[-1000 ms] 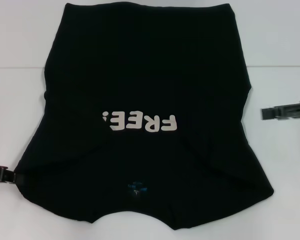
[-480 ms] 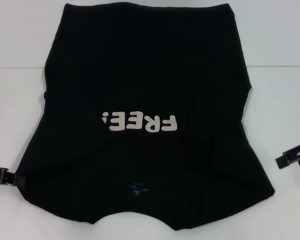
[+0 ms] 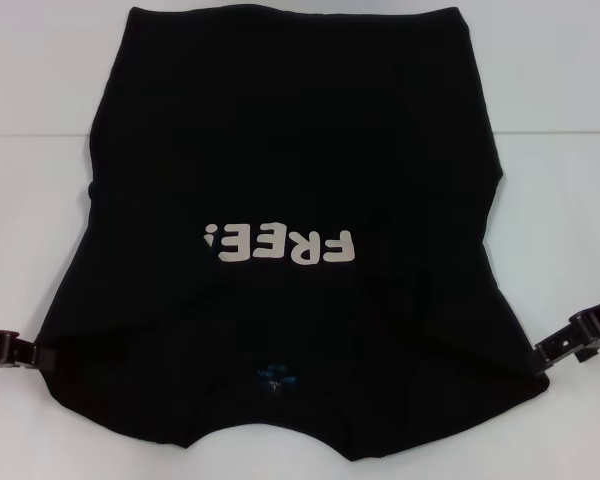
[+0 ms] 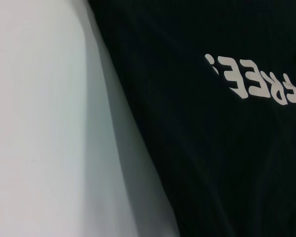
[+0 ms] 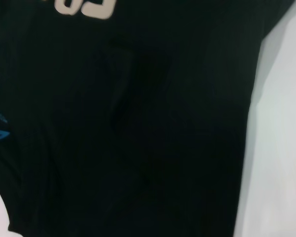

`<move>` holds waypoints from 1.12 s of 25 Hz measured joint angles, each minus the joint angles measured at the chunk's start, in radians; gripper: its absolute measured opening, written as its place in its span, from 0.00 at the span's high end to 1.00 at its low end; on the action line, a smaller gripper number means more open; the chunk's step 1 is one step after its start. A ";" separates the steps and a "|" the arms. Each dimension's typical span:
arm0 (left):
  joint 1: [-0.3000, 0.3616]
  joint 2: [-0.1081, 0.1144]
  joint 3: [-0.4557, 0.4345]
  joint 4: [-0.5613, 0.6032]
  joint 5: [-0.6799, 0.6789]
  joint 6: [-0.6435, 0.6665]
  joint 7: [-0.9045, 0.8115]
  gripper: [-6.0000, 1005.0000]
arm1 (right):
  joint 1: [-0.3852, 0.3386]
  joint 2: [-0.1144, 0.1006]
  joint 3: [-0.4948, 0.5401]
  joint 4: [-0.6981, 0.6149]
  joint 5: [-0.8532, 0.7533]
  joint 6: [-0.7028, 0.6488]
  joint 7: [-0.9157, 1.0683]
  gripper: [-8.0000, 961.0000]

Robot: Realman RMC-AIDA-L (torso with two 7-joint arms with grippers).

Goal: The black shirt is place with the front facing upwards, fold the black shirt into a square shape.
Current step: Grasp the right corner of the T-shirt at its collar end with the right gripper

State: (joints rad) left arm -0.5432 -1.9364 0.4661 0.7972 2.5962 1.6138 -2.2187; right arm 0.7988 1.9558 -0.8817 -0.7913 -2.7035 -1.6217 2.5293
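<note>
Tabletop (image 3: 40, 200) white and smooth, crossed by a thin seam line in its far part, a paler band beyond it; nothing else of the room in view. Black shirt (image 3: 290, 200) spread flat across the middle, front up, sleeves already folded in, collar nearest the robot, hem at the far side. White "FREE!" lettering (image 3: 280, 245) upside down on the chest; blue neck label (image 3: 275, 375) just inside the collar. Left gripper (image 3: 20, 352) low at the near left shoulder corner, tips meeting the cloth edge; closed on it. Right gripper (image 3: 550, 352) angled in at the near right shoulder corner, touching the fabric edge; open
</note>
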 joint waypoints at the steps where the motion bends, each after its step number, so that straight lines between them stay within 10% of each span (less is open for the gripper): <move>1: 0.000 0.000 -0.001 0.000 0.000 0.000 0.000 0.97 | 0.002 0.003 0.000 0.012 -0.003 0.009 0.002 0.14; 28: -0.005 0.004 -0.001 -0.008 -0.001 0.006 -0.002 0.97 | 0.010 0.023 0.005 0.093 -0.006 0.068 0.003 0.14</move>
State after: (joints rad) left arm -0.5487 -1.9328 0.4647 0.7893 2.5954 1.6199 -2.2212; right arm 0.8085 1.9789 -0.8771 -0.6980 -2.7091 -1.5533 2.5321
